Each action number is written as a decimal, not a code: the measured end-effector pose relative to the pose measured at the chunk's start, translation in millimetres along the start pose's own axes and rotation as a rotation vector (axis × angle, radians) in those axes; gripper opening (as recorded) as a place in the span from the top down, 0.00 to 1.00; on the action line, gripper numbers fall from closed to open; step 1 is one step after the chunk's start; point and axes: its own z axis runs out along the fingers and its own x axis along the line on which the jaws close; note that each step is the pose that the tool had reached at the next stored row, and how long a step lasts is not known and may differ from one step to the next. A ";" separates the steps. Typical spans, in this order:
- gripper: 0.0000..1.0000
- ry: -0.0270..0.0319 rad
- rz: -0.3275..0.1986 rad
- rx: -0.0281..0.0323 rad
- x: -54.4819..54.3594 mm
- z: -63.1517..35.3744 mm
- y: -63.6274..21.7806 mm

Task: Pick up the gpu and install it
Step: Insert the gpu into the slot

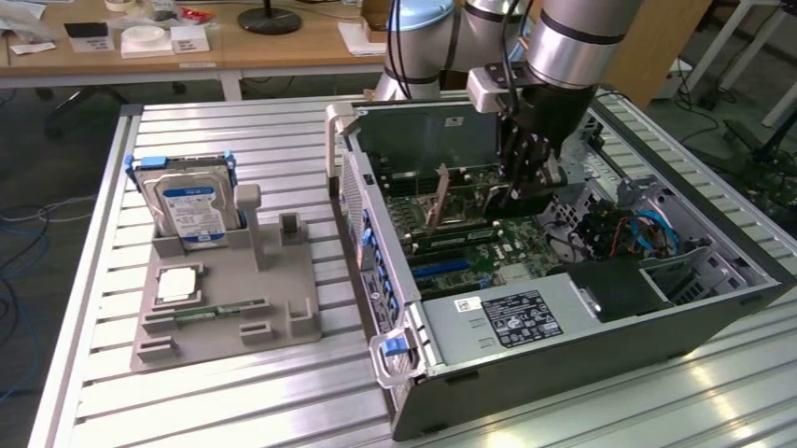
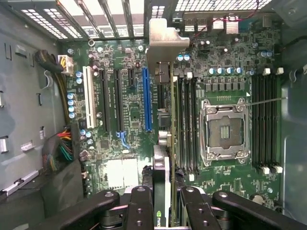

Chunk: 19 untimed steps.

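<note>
The gripper (image 1: 513, 191) reaches down into the open computer case (image 1: 561, 327), which lies on its side on the slatted metal table (image 1: 249, 392). In the wrist view the gripper (image 2: 164, 194) has its fingers (image 2: 140, 201) narrowed onto the gpu (image 2: 162, 158), pinching the thin card from both flat sides. The card shows edge-on. Its silver bracket (image 2: 163, 40) points to the case's vented rear wall, and its other end is cut off among the finger links.

It stands over the motherboard (image 2: 124, 167), between the blue expansion slot (image 2: 147, 98) and the CPU socket (image 2: 224, 129). Its lower edge is hidden, so I cannot tell whether it sits in a slot. In the exterior view the card is hard to separate from the dark fingers.

A hard drive (image 1: 189, 203) stands in a grey holder (image 1: 230, 322) near the table's edge on the exterior view's left.
</note>
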 end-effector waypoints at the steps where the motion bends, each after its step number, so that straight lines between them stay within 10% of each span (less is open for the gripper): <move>1: 0.73 -0.0001 0.000 0.0000 0.0 0.2 0.6; 19: 0.73 -0.0002 -0.002 0.0000 7.2 14.1 4.5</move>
